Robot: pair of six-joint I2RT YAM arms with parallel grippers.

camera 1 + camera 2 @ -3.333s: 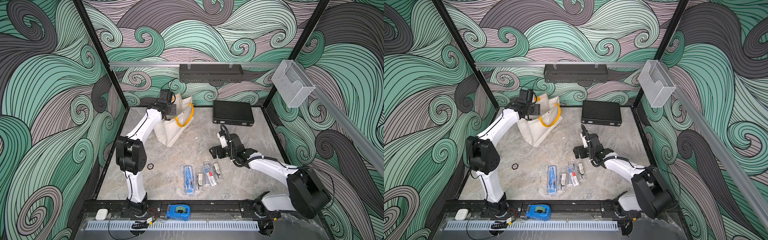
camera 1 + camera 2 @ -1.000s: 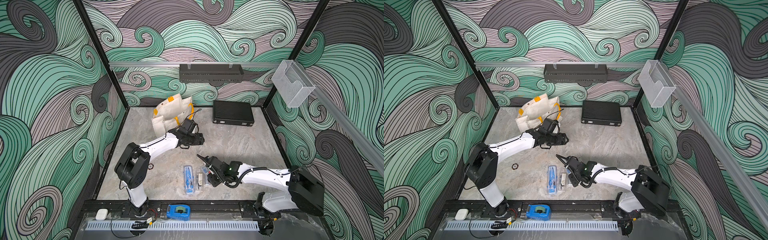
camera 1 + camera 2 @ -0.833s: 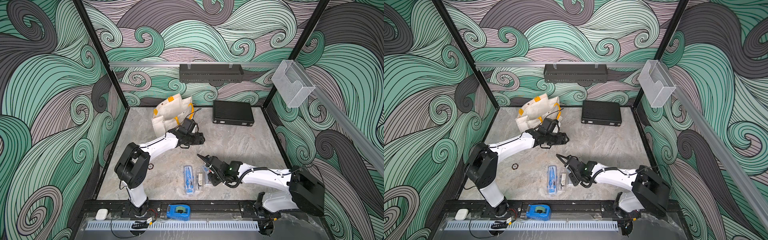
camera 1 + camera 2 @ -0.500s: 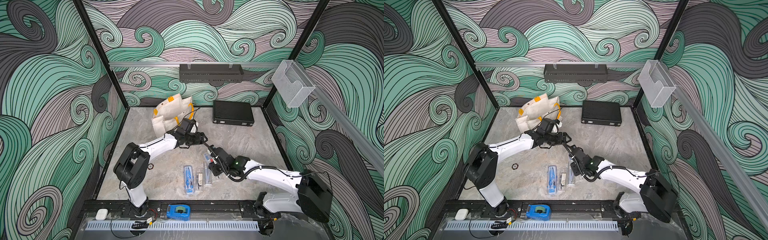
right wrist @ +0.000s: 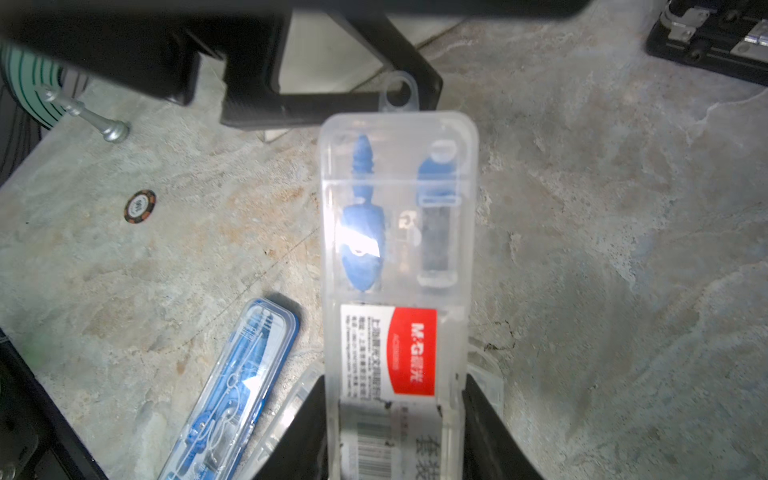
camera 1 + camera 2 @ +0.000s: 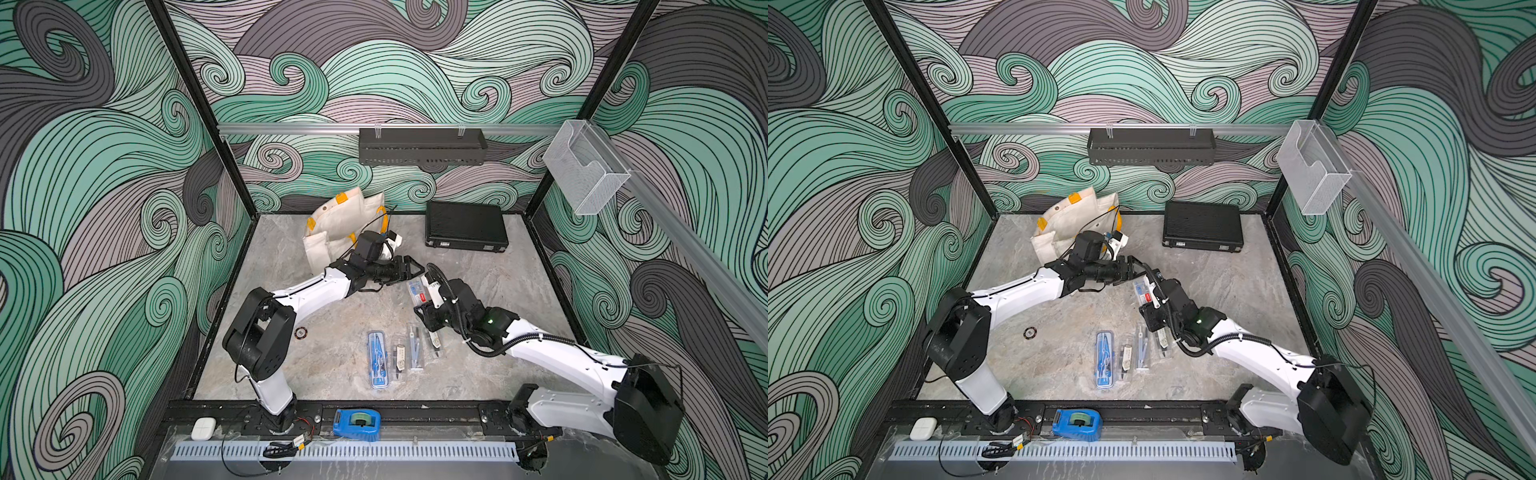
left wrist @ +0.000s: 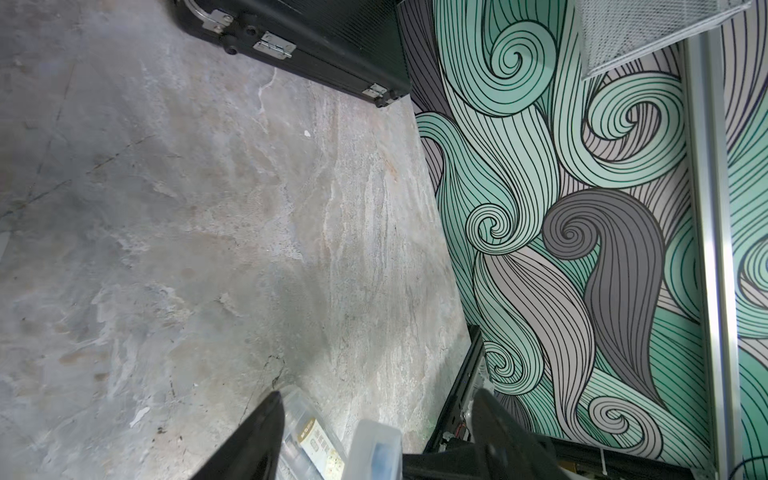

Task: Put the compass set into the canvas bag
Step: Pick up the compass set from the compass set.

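In both top views the right pincer (image 6: pixel 424 305) was clamped on the near end of the clear compass set (image 6: pixel 417 291), holding it off the surface (image 6: pixel 503 286). Its free end pointed at the left pincer (image 6: pixel 414 271), whose jaws stood apart. The canvas bag (image 6: pixel 336 224) lay behind the left pincer, beyond its wrist.

In the left wrist view the compass set (image 7: pixel 374 444) poked in between the spread fingers (image 7: pixel 266 432); contact could not be told.

The right wrist view showed the compass set (image 5: pixel 399 249) gripped across its narrow edges. A clean handover would need the left pincer to reach further along the slick plastic. It should close squarely before the right lets go.
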